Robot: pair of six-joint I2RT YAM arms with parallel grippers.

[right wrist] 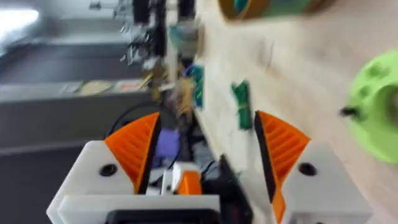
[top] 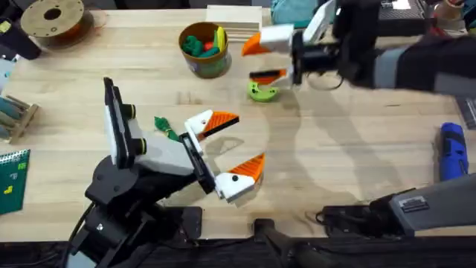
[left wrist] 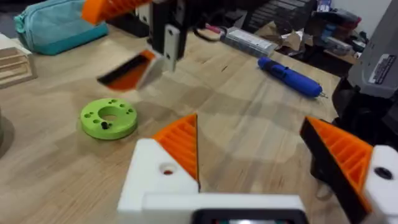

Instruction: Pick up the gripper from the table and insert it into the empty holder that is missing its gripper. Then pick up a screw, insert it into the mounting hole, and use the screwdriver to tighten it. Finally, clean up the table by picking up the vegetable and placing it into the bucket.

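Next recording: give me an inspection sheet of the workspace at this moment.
Surface: light wooden table, no spills seen.
Job's things: bright-blue screwdriver lies near the right edge; dark-green leafy vegetable on the table; olive-brown bucket holds red and yellow toys.
Clutter: lime-green ring; brown filament spool; teal pouch.
Grippers: left gripper open; right gripper open, by the ring.
Cables: black cable near the right arm's base.
Surroundings: wooden stand and green card at the left edge.

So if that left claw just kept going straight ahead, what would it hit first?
Probably nothing close. The left claw points across bare table, between the lime-green ring and the blue screwdriver. The way looks free, though depth is hard to judge.
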